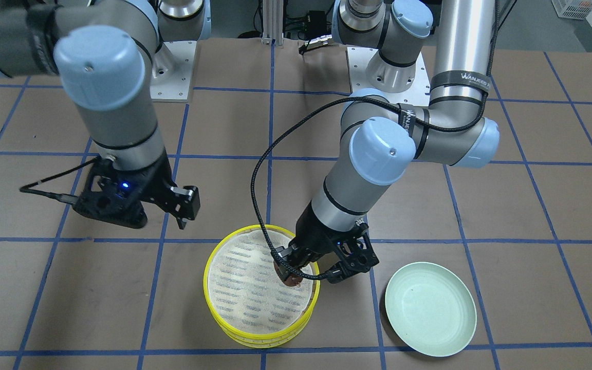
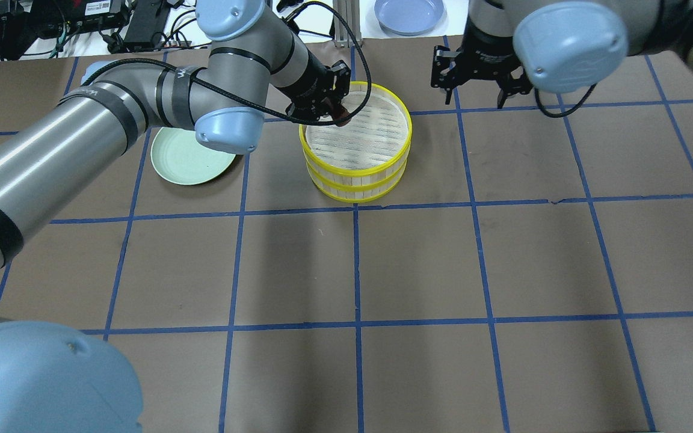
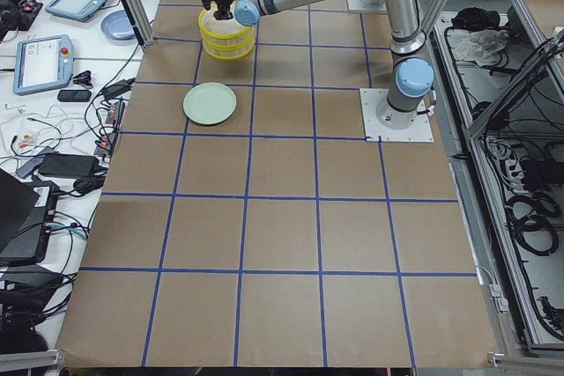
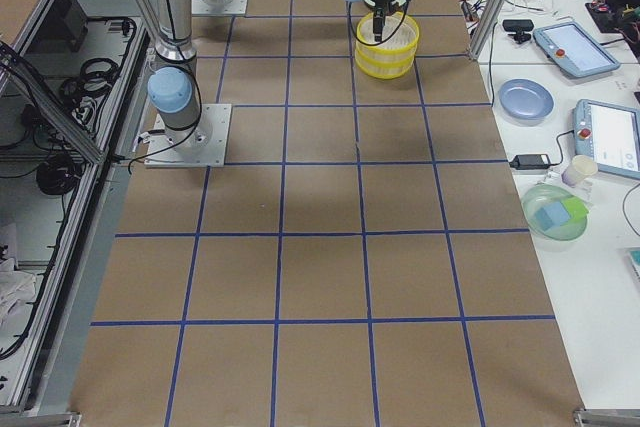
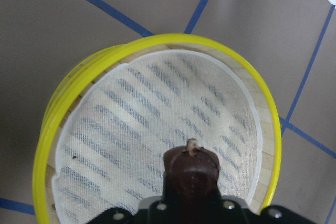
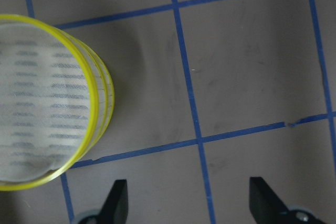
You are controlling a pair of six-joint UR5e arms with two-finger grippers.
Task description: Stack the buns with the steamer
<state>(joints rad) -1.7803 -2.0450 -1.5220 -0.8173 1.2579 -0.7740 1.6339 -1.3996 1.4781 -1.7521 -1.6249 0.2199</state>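
A yellow-rimmed steamer [image 1: 206,280], two stacked tiers with a white cloth liner on top, stands on the brown table; it also shows in the overhead view [image 2: 355,180] and the left wrist view [image 5: 157,40]. My left gripper [image 1: 291,275] is shut on the maroon bun [image 1: 292,280] and holds it just over the liner by the rim nearest the pale green plate [image 1: 429,308]. The maroon bun also shows in the overhead view [image 2: 341,117] and the left wrist view [image 5: 191,174]. The plate is empty. My right gripper [image 2: 476,93] hangs open and empty beside the steamer's other side. The cream-white bun is out of view.
The left arm's black cable [image 1: 255,180] loops over the steamer's rim. A blue plate [image 2: 409,12] lies on the white bench beyond the table's far edge. Tablets and cables lie on the side benches [image 3: 44,59]. Blue tape lines grid the brown table.
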